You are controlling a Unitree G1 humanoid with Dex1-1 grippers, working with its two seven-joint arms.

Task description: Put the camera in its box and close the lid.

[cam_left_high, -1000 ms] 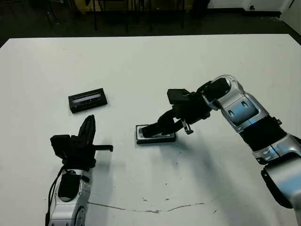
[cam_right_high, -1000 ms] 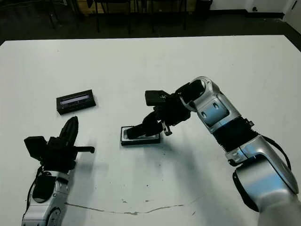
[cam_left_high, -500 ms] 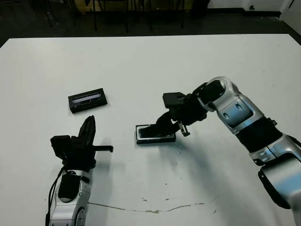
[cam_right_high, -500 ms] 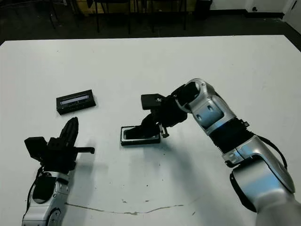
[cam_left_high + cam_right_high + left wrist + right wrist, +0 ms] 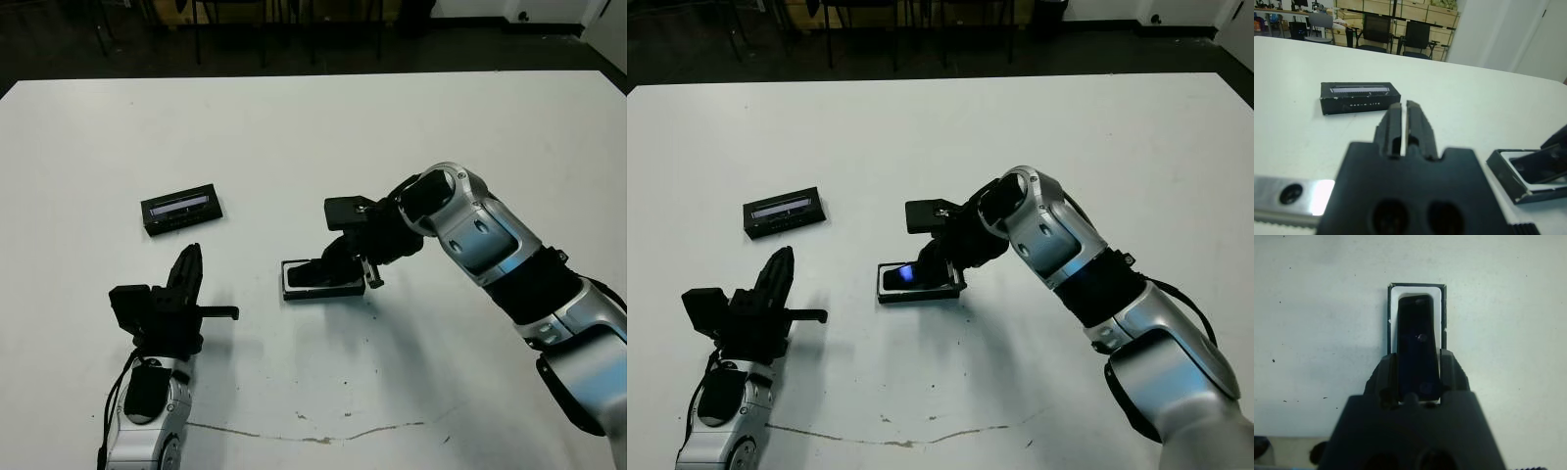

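The box (image 5: 291, 285), a shallow black tray with white lining, lies at the table's middle. My right gripper (image 5: 315, 273) is shut on the camera (image 5: 1418, 328), a slim black bar. It holds the bar lengthwise over the box (image 5: 1393, 293), tilted, with the far end down in the white recess. A bluish glint shows on the camera (image 5: 906, 273). The lid (image 5: 182, 209), flat and black with a pale strip, lies apart to the far left. My left gripper (image 5: 193, 253) hovers shut near the front left, holding nothing, pointing toward the lid (image 5: 1359, 97).
The white table (image 5: 392, 127) spreads wide around the box and ends at a dark floor beyond. A thin crack line (image 5: 313, 436) marks the surface near the front. Chairs and shelves (image 5: 1386, 34) stand past the far edge.
My right gripper has shifted left and lower with the camera, bringing it further over the box. The camera's face now catches blue light. The left arm has hardly moved.
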